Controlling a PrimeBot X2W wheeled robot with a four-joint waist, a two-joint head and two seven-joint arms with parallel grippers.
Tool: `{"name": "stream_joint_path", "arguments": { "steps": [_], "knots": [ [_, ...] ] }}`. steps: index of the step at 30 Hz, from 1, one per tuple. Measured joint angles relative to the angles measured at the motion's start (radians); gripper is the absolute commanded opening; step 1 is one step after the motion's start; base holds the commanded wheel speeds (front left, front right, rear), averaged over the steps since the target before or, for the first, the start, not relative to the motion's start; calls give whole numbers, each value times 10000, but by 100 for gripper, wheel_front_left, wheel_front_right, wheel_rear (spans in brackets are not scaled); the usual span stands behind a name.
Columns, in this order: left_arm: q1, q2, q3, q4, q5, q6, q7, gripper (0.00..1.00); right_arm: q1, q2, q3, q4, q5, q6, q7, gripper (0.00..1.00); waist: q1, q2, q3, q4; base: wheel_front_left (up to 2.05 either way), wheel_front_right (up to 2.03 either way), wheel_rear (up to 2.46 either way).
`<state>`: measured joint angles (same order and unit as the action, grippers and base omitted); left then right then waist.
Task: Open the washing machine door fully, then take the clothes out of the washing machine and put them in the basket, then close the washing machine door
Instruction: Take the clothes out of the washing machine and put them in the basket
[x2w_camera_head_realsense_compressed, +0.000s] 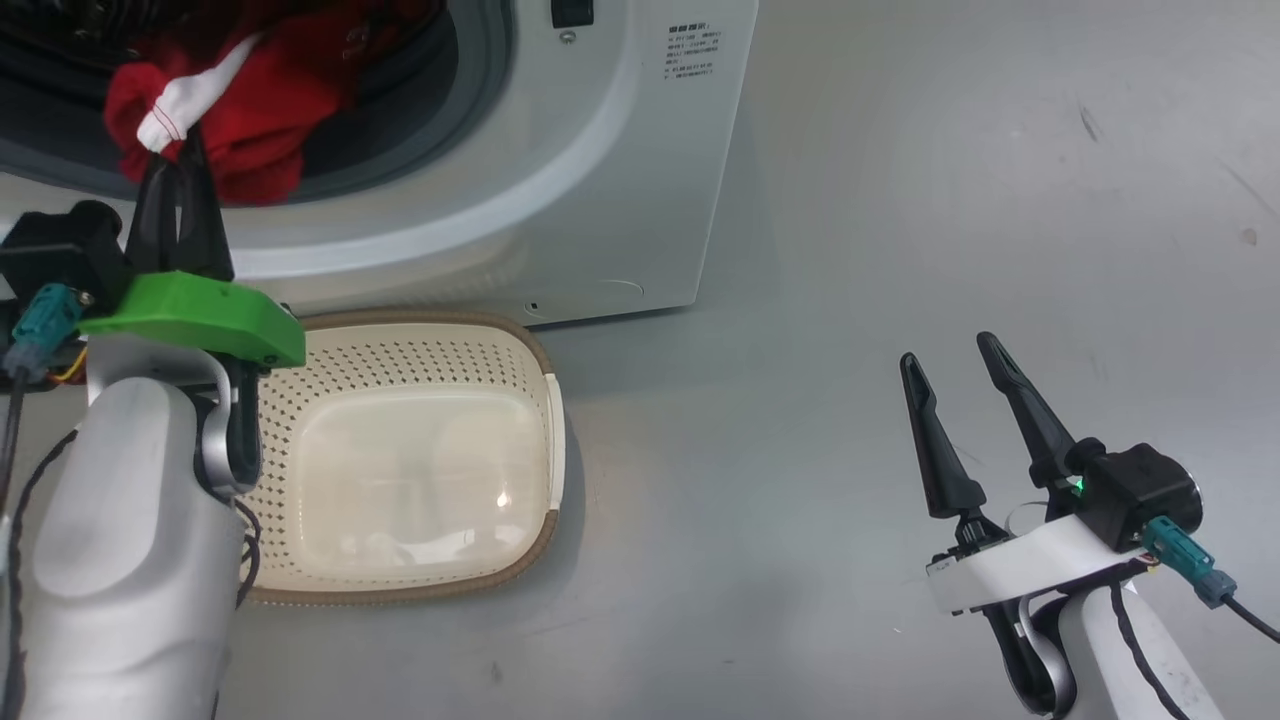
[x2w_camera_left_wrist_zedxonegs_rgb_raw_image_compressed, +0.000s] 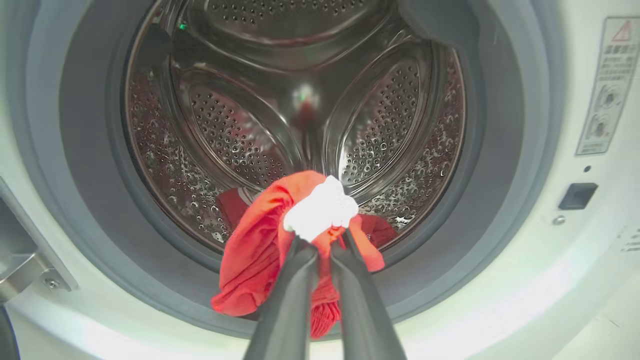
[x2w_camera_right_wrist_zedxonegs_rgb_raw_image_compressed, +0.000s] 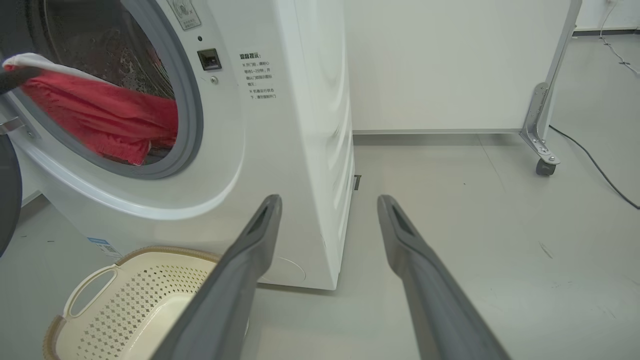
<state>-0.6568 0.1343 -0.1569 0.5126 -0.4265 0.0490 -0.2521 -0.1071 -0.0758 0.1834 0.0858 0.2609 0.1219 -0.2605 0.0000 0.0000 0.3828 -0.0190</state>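
Note:
My left gripper (x2w_camera_head_realsense_compressed: 178, 150) (x2w_camera_left_wrist_zedxonegs_rgb_raw_image_compressed: 322, 245) is shut on the clothes (x2w_camera_head_realsense_compressed: 255, 110) (x2w_camera_left_wrist_zedxonegs_rgb_raw_image_compressed: 260, 240) (x2w_camera_right_wrist_zedxonegs_rgb_raw_image_compressed: 100, 115), pinching the white trim of a red garment at the mouth of the washing machine (x2w_camera_head_realsense_compressed: 560, 180) (x2w_camera_left_wrist_zedxonegs_rgb_raw_image_compressed: 550, 280) (x2w_camera_right_wrist_zedxonegs_rgb_raw_image_compressed: 300, 125). The garment drapes over the grey rubber ring, and more red cloth lies deeper in the steel drum (x2w_camera_left_wrist_zedxonegs_rgb_raw_image_compressed: 240, 120). The dark edge of the washing machine door (x2w_camera_right_wrist_zedxonegs_rgb_raw_image_compressed: 7, 200) stands swung aside at the left. The cream basket (x2w_camera_head_realsense_compressed: 420, 330) (x2w_camera_right_wrist_zedxonegs_rgb_raw_image_compressed: 125, 300) sits on the floor right under the opening, with nothing in it. My right gripper (x2w_camera_head_realsense_compressed: 955, 360) (x2w_camera_right_wrist_zedxonegs_rgb_raw_image_compressed: 330, 205) hangs open over the floor to the right.
Grey floor (x2w_camera_head_realsense_compressed: 950, 200) stretches to the right of the washer. A white panel on a wheeled metal foot (x2w_camera_right_wrist_zedxonegs_rgb_raw_image_compressed: 542, 150) stands behind, with a black cable (x2w_camera_right_wrist_zedxonegs_rgb_raw_image_compressed: 600, 175) lying on the floor beside it.

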Motion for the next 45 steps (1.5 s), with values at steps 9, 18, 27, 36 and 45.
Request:
{"name": "stream_joint_path", "arguments": {
  "steps": [9, 18, 27, 36, 45],
  "knots": [
    [1158, -341, 376, -1812, 347, 180, 0, 0, 575, 59, 15, 79, -44, 0, 0, 100, 0, 0, -903, 108, 0, 0, 0],
    [2368, -548, 600, -3503, 834, 351, -2, 0, 1014, 128, 13, 71, -96, 0, 0, 100, -1, 0, -1578, 229, 0, 0, 0],
    [3353, -711, 545, -4602, 1049, 430, -2, 0, 1227, 148, -58, -4, -159, 0, 0, 100, -1, 0, -1935, 483, 0, 0, 0],
    [4349, -792, 508, -5018, 1120, 474, -2, 0, 1372, 180, 113, -79, -186, 0, 0, 100, -1, 0, -2035, 615, 0, 0, 0],
    [5146, -855, 244, -4780, 1064, 518, -2, 0, 1360, 186, 284, -301, -199, 0, 0, 100, 0, 0, -1712, 579, 0, 0, 0]
  ]
}}
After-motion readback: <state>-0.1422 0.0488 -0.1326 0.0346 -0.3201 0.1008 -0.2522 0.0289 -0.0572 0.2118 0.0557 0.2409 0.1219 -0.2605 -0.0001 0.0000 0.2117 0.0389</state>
